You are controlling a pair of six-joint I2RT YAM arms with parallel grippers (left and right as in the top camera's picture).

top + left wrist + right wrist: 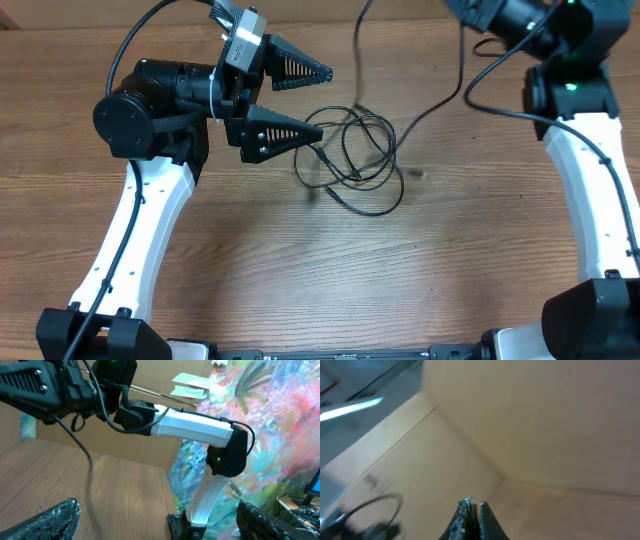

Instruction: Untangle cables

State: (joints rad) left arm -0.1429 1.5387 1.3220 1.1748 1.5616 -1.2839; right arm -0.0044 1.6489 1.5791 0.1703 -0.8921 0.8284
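Overhead: cables (352, 174) coil just beside the wide-open, empty left jaws; right jaws closed

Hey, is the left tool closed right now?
No, the left tool is open, its two fingers spread wide apart beside the cables.

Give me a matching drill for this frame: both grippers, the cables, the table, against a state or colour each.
Column A
1. left gripper
2. right gripper
3. cables
4. table

Column B
a. brown wood grain
b. fingers pressed shut
c. thin black tangled loops
d. fingers spread wide

Pairs: 1-d, 2-b, 3-c, 4-a
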